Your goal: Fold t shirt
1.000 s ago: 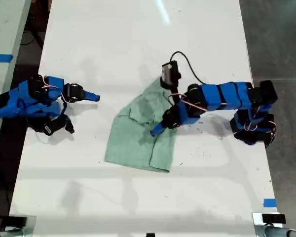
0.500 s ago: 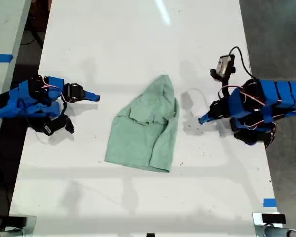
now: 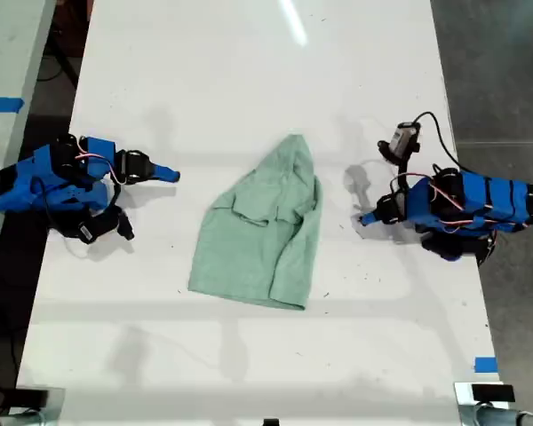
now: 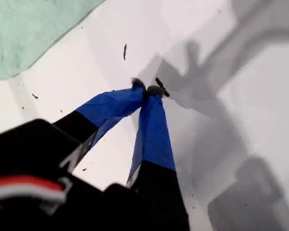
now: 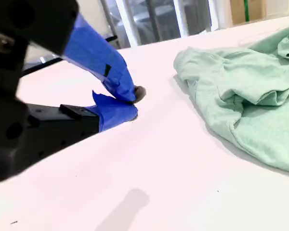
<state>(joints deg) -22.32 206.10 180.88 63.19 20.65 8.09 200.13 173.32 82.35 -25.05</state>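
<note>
The t shirt (image 3: pixel 262 231) lies crumpled and partly folded over itself at the middle of the white table (image 3: pixel 249 71), with neither gripper on it. My first gripper (image 3: pixel 366 218) is shut and empty, low over bare table to the exterior view's right of the shirt. In the first wrist view its tips (image 4: pixel 147 90) meet, and an edge of the t shirt (image 4: pixel 29 29) shows beyond them. My second gripper (image 3: pixel 171 174) rests shut and empty on the exterior view's left. The second wrist view shows that gripper (image 5: pixel 132 103) a gap away from the t shirt (image 5: pixel 250 101).
The table's long edges run down both sides of the exterior view, with dark floor beyond. A blue tape mark (image 3: pixel 485 364) sits near the lower right corner of the exterior view. A black cable (image 3: pixel 435 133) loops up from the first arm's camera.
My first gripper was down on the shirt a second ago. It has since pulled back to the exterior view's right and dropped low over bare table. The second arm has not moved.
</note>
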